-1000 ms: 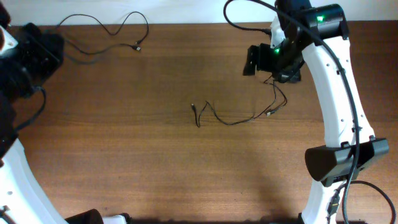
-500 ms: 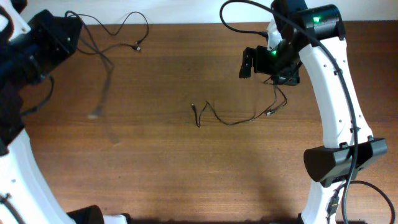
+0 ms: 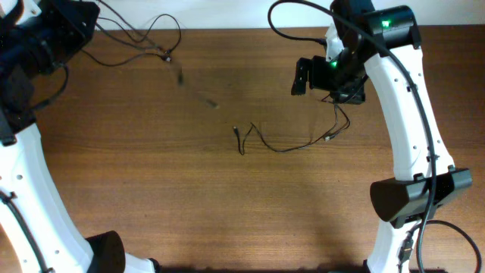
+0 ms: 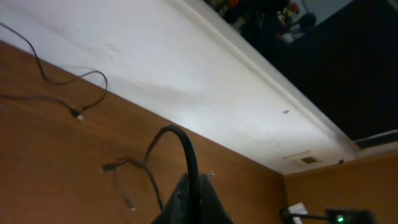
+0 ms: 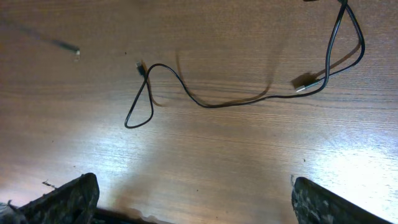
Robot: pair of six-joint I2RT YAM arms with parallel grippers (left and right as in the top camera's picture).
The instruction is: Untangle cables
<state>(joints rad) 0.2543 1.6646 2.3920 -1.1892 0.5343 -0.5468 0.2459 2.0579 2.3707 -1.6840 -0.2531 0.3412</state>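
Note:
My left gripper [image 3: 82, 19] is at the table's far left corner, shut on a thin black cable [image 4: 186, 149] that runs between its fingers [image 4: 211, 199]. That cable's loose end swings blurred in the air [image 3: 198, 92]. A second cable [image 3: 155, 21] lies along the far edge, its plug [image 4: 79, 116] on the wood. A third cable [image 3: 284, 148] lies in the middle, with a small loop at its left end [image 5: 138, 109] and a larger loop under my right gripper [image 3: 342, 89]. The right gripper [image 5: 196, 202] is open and empty above the table.
The brown wooden table [image 3: 151, 197] meets a white wall [image 4: 186, 68] at its far edge. The thick black robot wiring [image 3: 292, 15] arcs over the right arm. The right arm's base [image 3: 417, 193] stands at the right.
The left gripper has moved toward the far left corner with its cable. The cable's loose end has swung from the left toward the right. The right arm has hardly moved.

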